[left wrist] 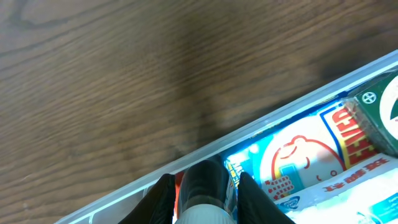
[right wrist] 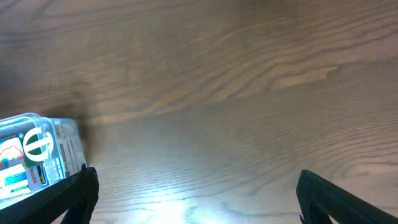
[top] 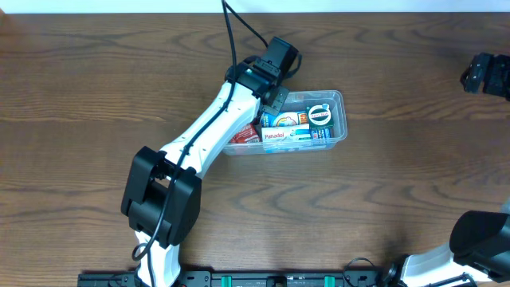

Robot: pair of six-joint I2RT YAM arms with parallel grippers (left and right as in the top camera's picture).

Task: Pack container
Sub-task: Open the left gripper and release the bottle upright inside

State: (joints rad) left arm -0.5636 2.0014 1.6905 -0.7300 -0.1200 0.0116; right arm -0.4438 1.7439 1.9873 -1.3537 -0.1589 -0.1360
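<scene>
The left tool [left wrist: 208,194] is narrowly spread, its fingers [left wrist: 160,200] pinching a dark-tipped item [left wrist: 200,177] just inside the container [top: 341,119], against its rim. The left arm [top: 211,127] extends diagonally from the near edge of the tabletop [top: 80,96] to the container's far-left corner, wrist angled down. You will find the container at mid-tabletop, packets [top: 285,137] inside. The right tool [right wrist: 196,202] is fully spread, holds nothing, and hangs over bare wood, well apart from the container.

The clear, shallow rectangular plastic tub [top: 343,112] lies flat on the wooden desk [top: 80,96]. Open-topped, it holds several packets [top: 287,135].
</scene>
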